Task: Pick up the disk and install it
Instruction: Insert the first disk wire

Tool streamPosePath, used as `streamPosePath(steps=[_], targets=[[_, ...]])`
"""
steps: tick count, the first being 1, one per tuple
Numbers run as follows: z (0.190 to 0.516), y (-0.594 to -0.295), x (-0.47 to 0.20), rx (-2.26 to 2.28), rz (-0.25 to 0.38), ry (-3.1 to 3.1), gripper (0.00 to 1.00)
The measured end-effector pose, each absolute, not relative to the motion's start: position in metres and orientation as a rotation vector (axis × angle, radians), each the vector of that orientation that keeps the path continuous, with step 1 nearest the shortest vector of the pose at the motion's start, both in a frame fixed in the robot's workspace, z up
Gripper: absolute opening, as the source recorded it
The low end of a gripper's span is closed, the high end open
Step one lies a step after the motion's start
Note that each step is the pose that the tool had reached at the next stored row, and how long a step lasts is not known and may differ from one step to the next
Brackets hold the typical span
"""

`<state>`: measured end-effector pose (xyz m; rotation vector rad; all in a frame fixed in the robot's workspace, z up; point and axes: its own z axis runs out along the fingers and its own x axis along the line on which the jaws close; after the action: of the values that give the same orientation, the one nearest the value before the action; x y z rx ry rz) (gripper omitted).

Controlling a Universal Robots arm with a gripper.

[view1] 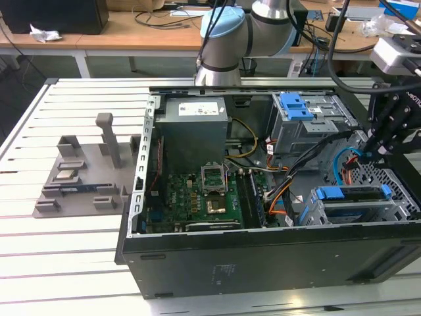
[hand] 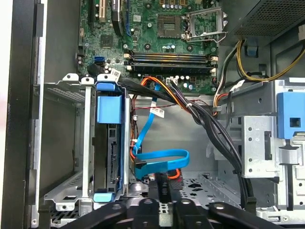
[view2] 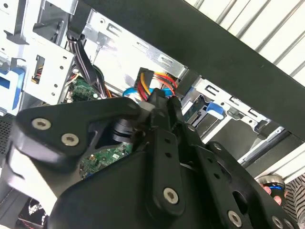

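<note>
My pincer [hand: 162, 191] looks pinched nearly shut on the plug of the red, yellow and orange wires. The disk [hand: 110, 143] already sits in its metal cage [hand: 64, 143]. I think slow, straight moves work best here.

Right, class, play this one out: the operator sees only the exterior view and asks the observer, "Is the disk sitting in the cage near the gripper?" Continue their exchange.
Observer: Yes. In the first wrist view the disk stands on edge inside the metal cage, with a blue rail at its near end.
Operator: What is at the gripper's tip?
Observer: In the second wrist view a bundle of red, yellow and orange wires meets the gripper right at its tip.
</note>
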<state>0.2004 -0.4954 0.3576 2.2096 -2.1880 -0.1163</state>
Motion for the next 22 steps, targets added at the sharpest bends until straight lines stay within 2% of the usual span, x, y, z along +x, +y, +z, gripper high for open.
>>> streamPosePath(steps=[1,6,15,22], targets=[[0.358,-0.495,0.2,2.21,-0.116,-2.188,0.17],[0.357,-0.498,0.2,2.21,-0.117,-2.188,0.17],[0.356,-0.532,0.197,2.209,-0.115,-2.188,0.17],[0.349,-0.533,0.196,2.162,-0.091,-2.215,0.17]])
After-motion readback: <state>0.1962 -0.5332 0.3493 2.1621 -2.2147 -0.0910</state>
